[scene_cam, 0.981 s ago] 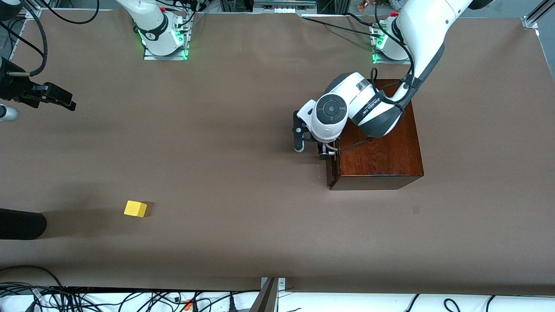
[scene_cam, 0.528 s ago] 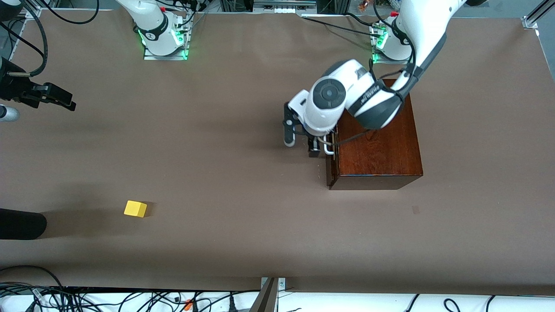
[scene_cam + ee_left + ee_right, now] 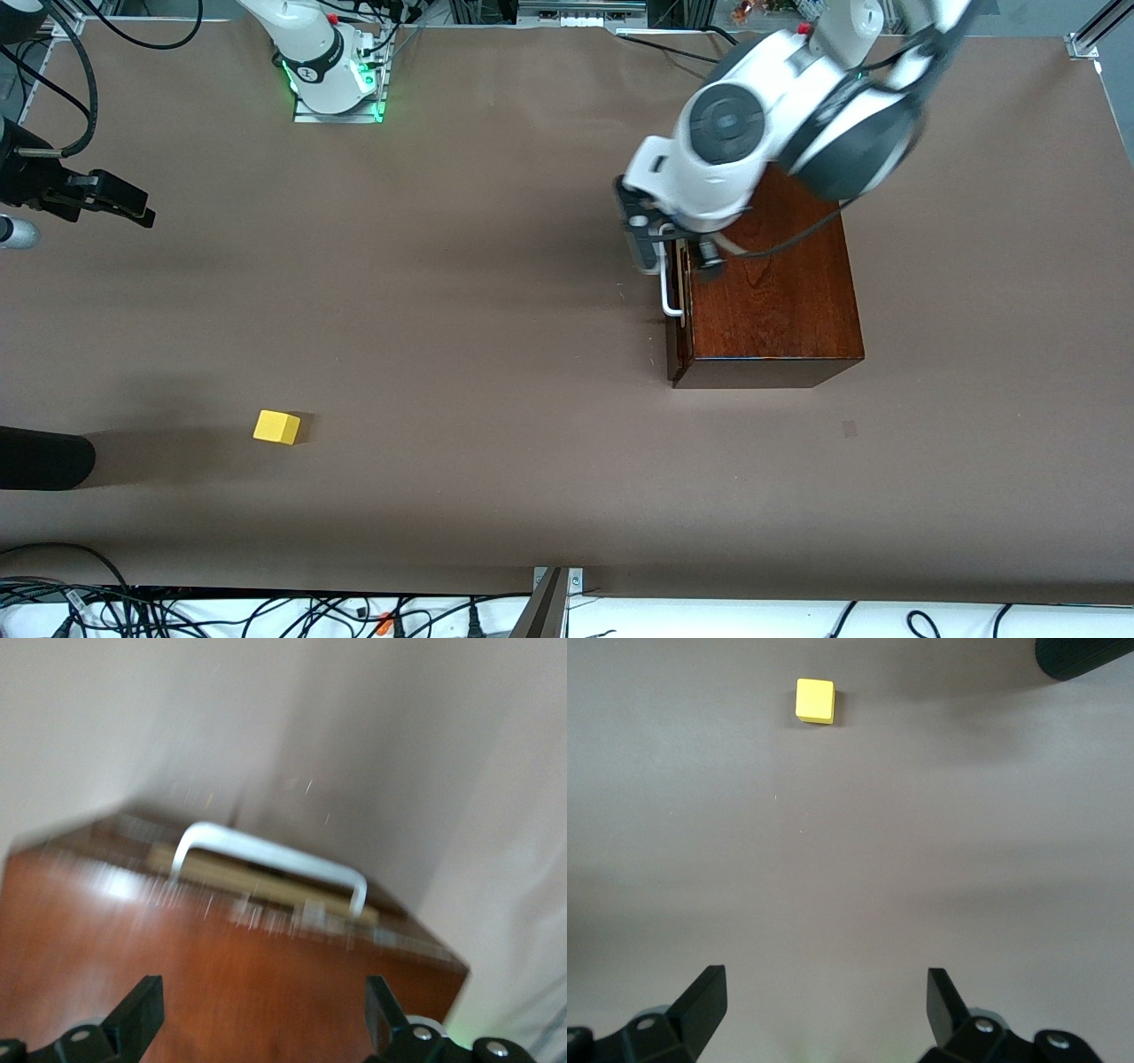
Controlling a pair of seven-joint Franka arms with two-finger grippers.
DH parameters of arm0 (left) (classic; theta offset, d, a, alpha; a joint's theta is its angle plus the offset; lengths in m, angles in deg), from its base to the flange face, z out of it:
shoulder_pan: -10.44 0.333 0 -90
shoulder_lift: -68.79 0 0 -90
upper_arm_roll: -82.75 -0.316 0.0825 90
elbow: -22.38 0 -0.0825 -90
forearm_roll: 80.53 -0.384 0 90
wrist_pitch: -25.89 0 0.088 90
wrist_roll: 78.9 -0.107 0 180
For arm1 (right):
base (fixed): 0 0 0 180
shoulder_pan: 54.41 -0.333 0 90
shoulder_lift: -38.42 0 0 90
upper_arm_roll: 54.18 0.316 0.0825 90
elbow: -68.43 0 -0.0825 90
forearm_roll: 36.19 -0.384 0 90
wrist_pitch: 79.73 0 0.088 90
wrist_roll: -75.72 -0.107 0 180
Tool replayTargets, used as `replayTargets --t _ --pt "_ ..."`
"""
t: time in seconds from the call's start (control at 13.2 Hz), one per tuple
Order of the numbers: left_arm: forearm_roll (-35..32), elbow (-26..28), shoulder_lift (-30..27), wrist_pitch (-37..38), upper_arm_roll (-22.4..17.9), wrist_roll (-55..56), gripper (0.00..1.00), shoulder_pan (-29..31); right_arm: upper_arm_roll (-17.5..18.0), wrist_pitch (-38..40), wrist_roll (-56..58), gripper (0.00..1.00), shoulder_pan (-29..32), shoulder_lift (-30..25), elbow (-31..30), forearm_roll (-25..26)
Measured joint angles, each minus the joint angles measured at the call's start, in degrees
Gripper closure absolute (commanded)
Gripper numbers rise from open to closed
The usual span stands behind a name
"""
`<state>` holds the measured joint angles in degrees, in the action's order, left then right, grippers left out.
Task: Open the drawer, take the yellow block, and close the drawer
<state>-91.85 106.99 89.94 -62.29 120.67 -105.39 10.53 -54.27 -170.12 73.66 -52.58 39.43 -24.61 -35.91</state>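
Brown table (image 3: 496, 354): left jaws (image 3: 673, 248) (open) over drawer (image 3: 677, 310)

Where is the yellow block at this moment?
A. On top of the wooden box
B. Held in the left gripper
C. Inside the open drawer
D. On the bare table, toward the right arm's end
D. The yellow block sits alone on the table, well apart from the wooden box; the open left gripper, up by the drawer's handle, holds nothing.

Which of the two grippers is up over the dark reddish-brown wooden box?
The left gripper: open, it hangs over the glossy wooden box at its white bar handle. The right gripper, also open, waits at the right arm's end of the table.
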Motion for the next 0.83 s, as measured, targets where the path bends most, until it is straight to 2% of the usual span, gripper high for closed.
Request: replayTargets --t 0.15,0.38,0.45,0.53,0.68,0.83 --pt "0.03 -1.7 -2.16 4.34 -0.38 3.1 0.0 3.89 0.0 -0.02 0.0 0.0 0.0 0.01 0.0 0.01" --pt "0.03 -2.97 -3.62 5.76 -1.14 5.97 0.0 10.34 0.0 -0.04 0.0 0.0 0.0 0.02 0.0 0.05" --pt "0.05 -3.28 -4.24 5.76 -3.28 7.21 0.0 10.64 0.0 -0.04 0.0 0.0 0.0 0.03 0.0 0.06" --pt "0.31 -3.38 -5.14 5.76 -7.01 8.34 0.0 9.28 0.0 -0.04 0.0 0.0 0.0 0.04 0.0 0.06" --pt "2.67 -3.33 -7.88 5.42 -17.92 9.84 0.0 4.11 0.0 -0.05 0.0 0.0 0.0 0.04 0.0 0.07" --pt "4.09 -2.23 -11.52 2.12 -26.79 10.49 0.0 1.12 0.0 -0.06 0.01 0.0 0.0 0.05 0.0 0.08"
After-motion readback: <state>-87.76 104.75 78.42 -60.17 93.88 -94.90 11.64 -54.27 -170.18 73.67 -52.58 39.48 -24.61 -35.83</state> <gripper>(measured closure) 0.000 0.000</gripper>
